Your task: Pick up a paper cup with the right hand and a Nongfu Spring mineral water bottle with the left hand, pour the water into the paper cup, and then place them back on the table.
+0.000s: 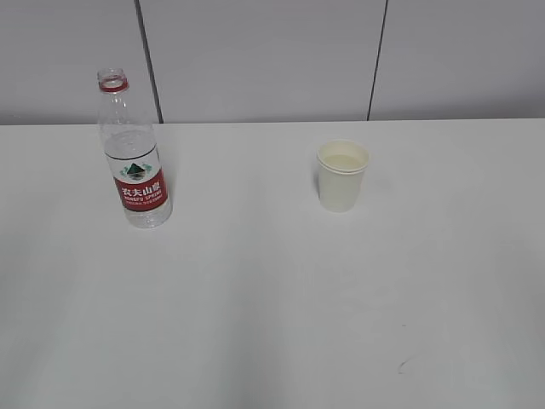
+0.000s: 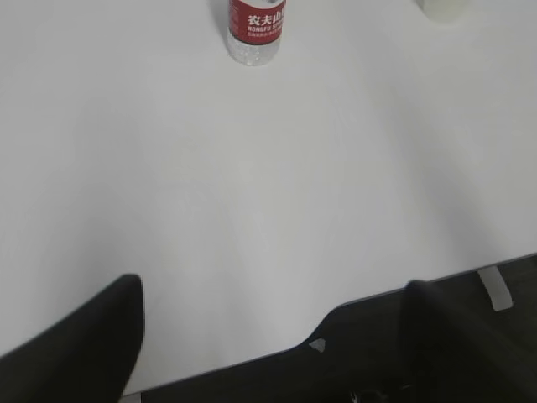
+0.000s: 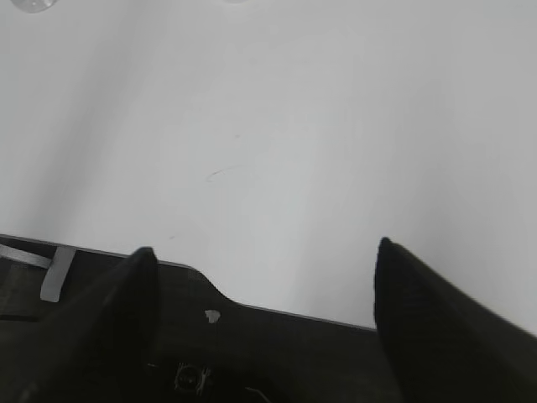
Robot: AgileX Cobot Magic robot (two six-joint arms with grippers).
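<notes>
The Nongfu Spring mineral water bottle [image 1: 134,166] stands upright and uncapped at the back left of the white table [image 1: 255,290]. Its lower part shows at the top of the left wrist view [image 2: 256,23]. The paper cup [image 1: 342,179] stands upright at the back right, with clear water [image 1: 342,161] in it. Its base just shows in the left wrist view [image 2: 443,7]. Neither arm shows in the exterior view. My left gripper [image 2: 273,290] is open and empty over the table's front edge, far from the bottle. My right gripper [image 3: 265,249] is open and empty, also over the front edge.
A small dark scuff mark [image 1: 403,366] lies near the front right of the table and shows in the right wrist view [image 3: 222,172]. A grey panelled wall [image 1: 264,60] stands behind the table. The dark table edge [image 2: 377,336] runs under both grippers.
</notes>
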